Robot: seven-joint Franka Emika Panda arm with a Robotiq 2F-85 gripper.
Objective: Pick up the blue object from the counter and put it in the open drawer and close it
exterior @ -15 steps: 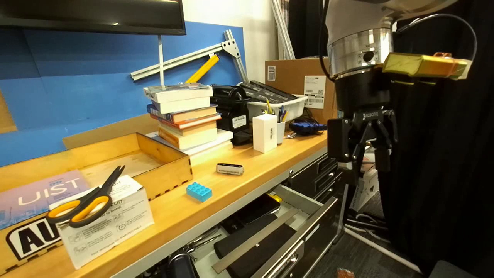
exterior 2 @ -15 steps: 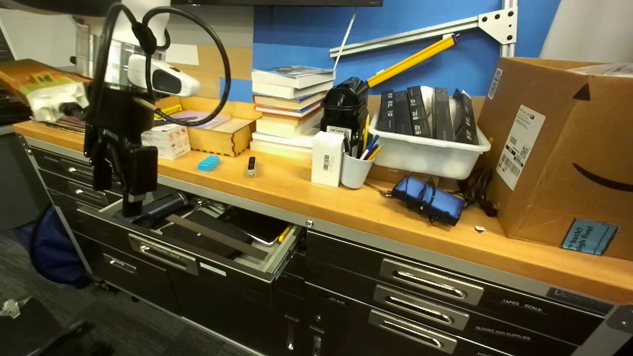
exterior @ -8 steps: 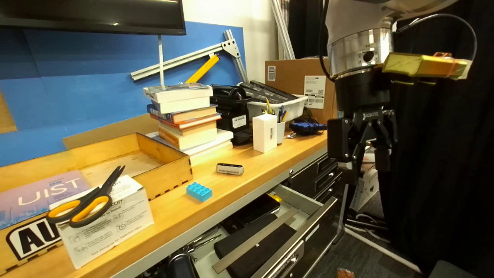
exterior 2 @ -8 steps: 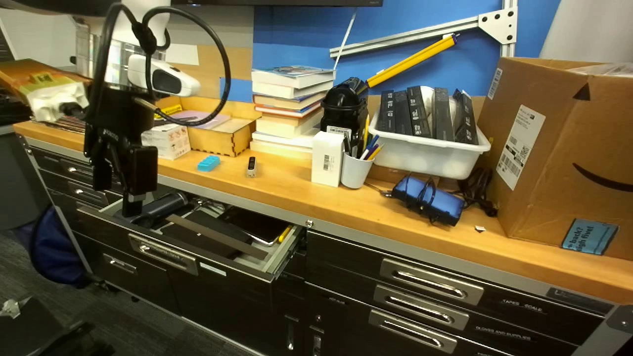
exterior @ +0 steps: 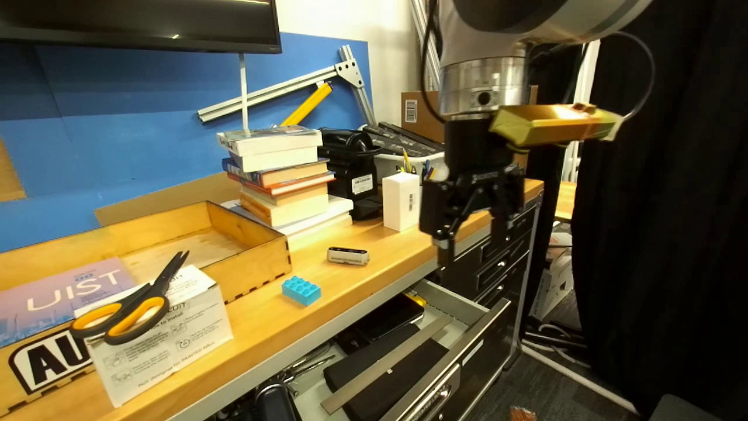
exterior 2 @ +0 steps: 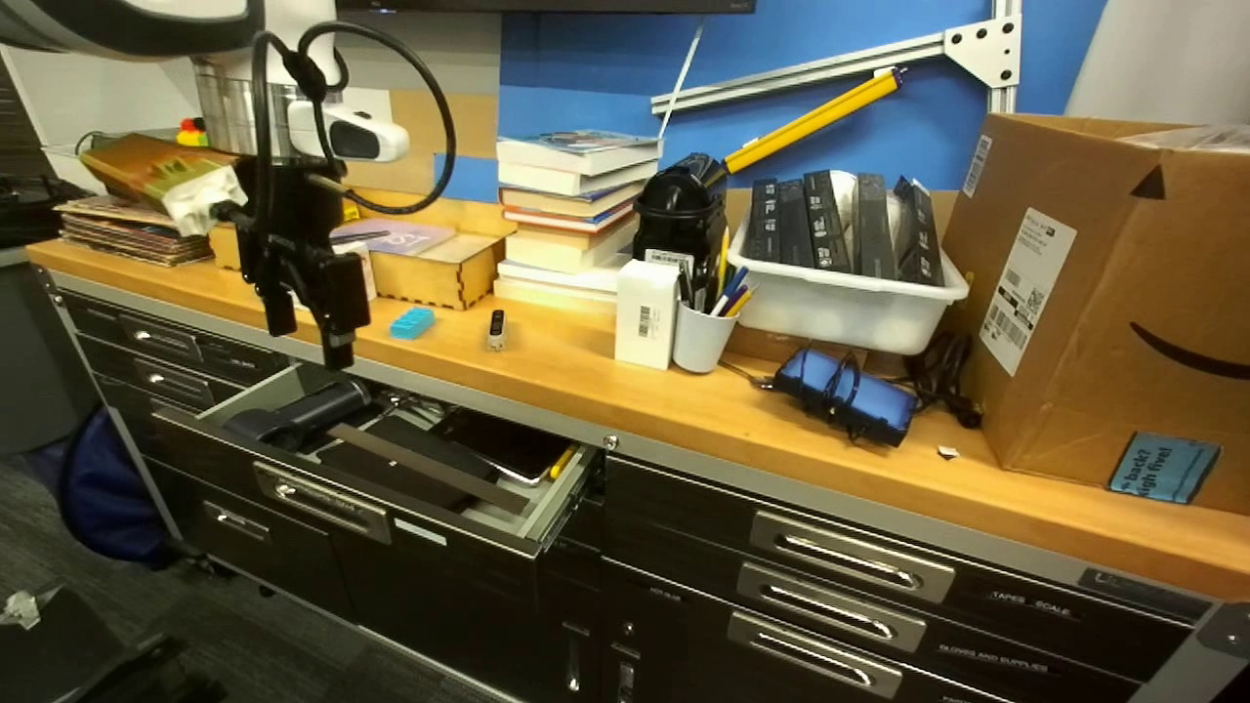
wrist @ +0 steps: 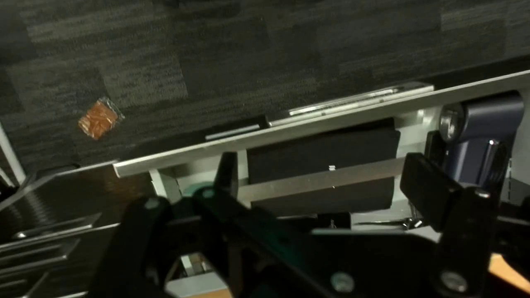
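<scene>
The blue block [exterior: 301, 290], light blue and studded, lies on the tan wooden counter [exterior: 374, 263] near its front edge. It also shows in an exterior view [exterior 2: 412, 322]; it is out of the wrist view. The drawer [exterior 2: 420, 525] below the counter stands open, its front rim visible in the wrist view [wrist: 265, 138]. My gripper [exterior: 472, 242] hangs above the drawer area, apart from the block. In the wrist view the gripper [wrist: 321, 169] is open and empty, its fingers [wrist: 426, 186] wide apart over the drawer.
The drawer holds a dark flat case [exterior 2: 395, 467], a metal strip [wrist: 323, 180] and a dark blue tool [wrist: 480, 128]. On the counter stand a wooden tray [exterior: 257, 266], white box with scissors [exterior: 169, 339], small dark gadget [exterior: 348, 255], books [exterior: 280, 193] and white box [exterior: 402, 202].
Over the last half second the arm and gripper have moved toward the counter, leftward in one exterior picture and rightward in another. The block and drawer have not moved.
</scene>
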